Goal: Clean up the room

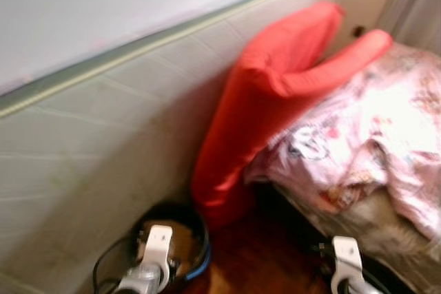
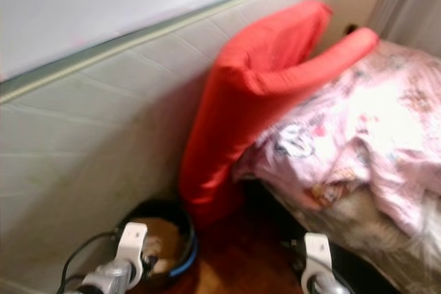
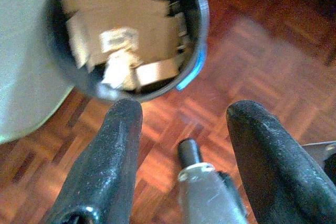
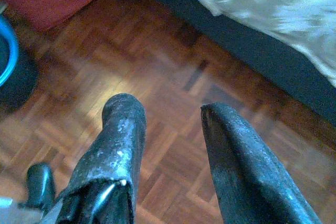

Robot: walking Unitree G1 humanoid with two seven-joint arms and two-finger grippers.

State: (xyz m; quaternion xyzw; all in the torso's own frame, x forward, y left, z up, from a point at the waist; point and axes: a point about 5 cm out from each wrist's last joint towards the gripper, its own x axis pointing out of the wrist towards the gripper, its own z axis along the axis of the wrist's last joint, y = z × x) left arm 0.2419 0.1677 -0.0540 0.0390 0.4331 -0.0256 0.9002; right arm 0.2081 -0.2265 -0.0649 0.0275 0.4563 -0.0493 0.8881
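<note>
A black bin (image 3: 202,19) with a blue rim stands on the parquet floor, holding torn cardboard pieces (image 3: 121,30) and crumpled paper. My left gripper (image 3: 186,111) hovers open just above and beside the bin, with nothing between its fingers. The bin (image 1: 200,239) sits at the foot of a red folded cushion (image 1: 269,101). Over bare parquet (image 4: 157,72) near the bed, my right gripper (image 4: 170,107) is open and holds nothing. Both silver arms, left (image 1: 157,253) and right (image 1: 344,259), show low in the head view.
A pale mattress (image 1: 103,142) leans against the wall on the left. The red cushion rests between it and a bed covered by a rumpled pink patterned blanket (image 1: 372,135). The bed's dark base (image 4: 252,40) borders the floor strip. A curtain (image 1: 417,5) hangs far right.
</note>
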